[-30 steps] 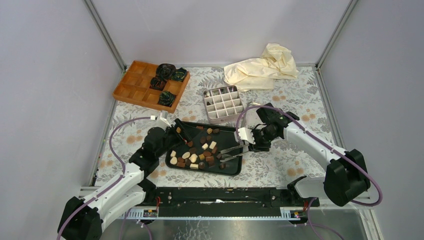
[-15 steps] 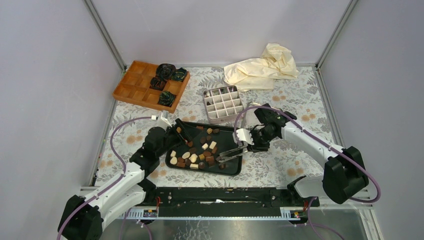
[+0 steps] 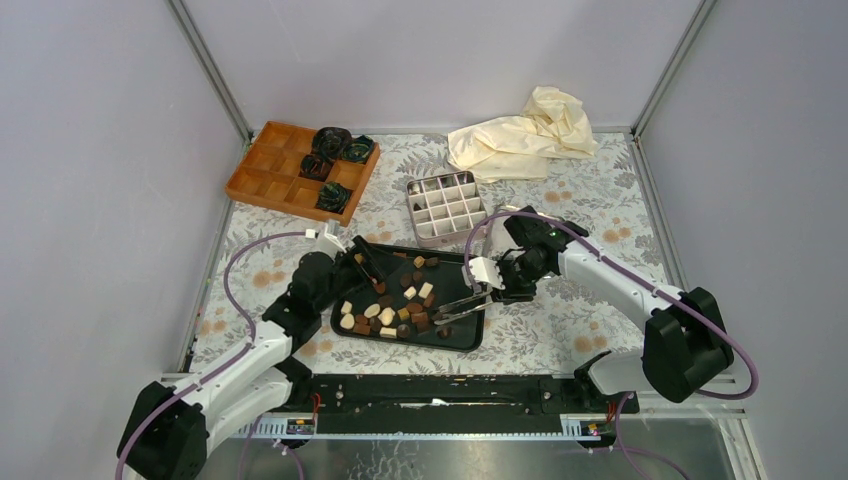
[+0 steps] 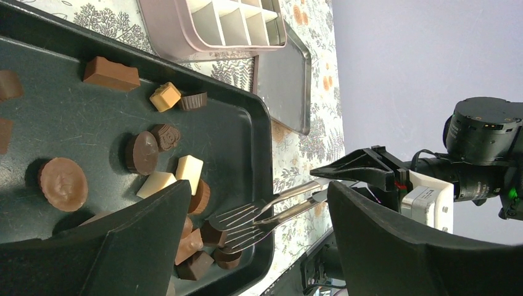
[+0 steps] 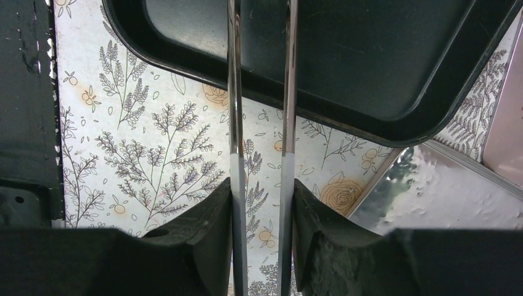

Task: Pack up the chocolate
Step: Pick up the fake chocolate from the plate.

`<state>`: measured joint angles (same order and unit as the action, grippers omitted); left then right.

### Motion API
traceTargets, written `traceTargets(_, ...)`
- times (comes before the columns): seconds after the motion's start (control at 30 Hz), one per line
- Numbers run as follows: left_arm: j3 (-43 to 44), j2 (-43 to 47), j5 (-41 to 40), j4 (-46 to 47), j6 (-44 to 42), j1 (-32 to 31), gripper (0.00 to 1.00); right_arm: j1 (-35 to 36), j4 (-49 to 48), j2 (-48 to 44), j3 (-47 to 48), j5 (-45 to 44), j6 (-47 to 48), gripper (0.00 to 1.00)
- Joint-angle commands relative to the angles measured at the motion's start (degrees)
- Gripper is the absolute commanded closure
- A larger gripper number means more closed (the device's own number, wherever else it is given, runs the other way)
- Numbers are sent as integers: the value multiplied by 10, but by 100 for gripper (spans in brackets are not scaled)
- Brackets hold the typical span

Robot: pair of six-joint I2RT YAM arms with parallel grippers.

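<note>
The black tray [image 3: 458,272] lay in the middle of the flowered cloth [image 3: 590,195], and that was where the chocolate [image 3: 398,302] was: dark, light brown and cream pieces scattered loose across it, thickest toward its near side. Behind it stood the pale divided box [image 3: 447,210]. One left cell showed a dark speck, too small to name. A flat metal lid [image 4: 280,74] lay just beside the box. Off at the back left sat the orange compartment tray [image 3: 262,165], with four crumpled black-green paper cups [image 3: 332,145] along its right side. A cream rag [image 3: 525,135] was heaped at the back.

The right gripper [image 3: 492,283] was clamped on a pair of metal tongs [image 3: 460,303], whose forked tips reached over the tray's right rim, right at a dark piece near the front corner. The left gripper [image 3: 365,265] hung over the tray's back left, claw spread wide, nothing in it.
</note>
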<state>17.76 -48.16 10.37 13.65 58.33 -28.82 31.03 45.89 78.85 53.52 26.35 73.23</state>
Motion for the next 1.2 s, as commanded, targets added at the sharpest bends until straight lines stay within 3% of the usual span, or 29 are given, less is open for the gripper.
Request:
traceTargets(0.0, 3, -15, 16, 42, 6, 3, 12, 6, -5, -22, 19, -2, -14, 87)
traceTargets(0.1, 5, -31, 17, 49, 11, 3, 15, 5, -11, -37, 14, 2, -47, 100)
traceTargets(0.37, 31, -85, 8, 34, 13, 3, 27, 3, -60, -83, -30, -5, -164, 100)
traceTargets(0.5, 58, -121, 3, 20, 3, 3, 27, -19, -69, -90, -45, 11, -218, 100)
traceTargets(0.77, 102, -191, 1, 15, -22, 3, 25, -67, -44, -105, -47, 57, -240, 100)
traceTargets(0.87, 127, -215, -31, -4, -39, 3, 27, -117, -15, -117, -36, 119, -234, 100)
traceTargets(1.0, 177, -262, -100, -31, -57, 1, 39, -161, 0, -137, -40, 168, -235, 100)
traceTargets(1.17, 270, -355, -172, -68, -93, 1, 40, -209, -5, -150, -54, 221, -248, 100)
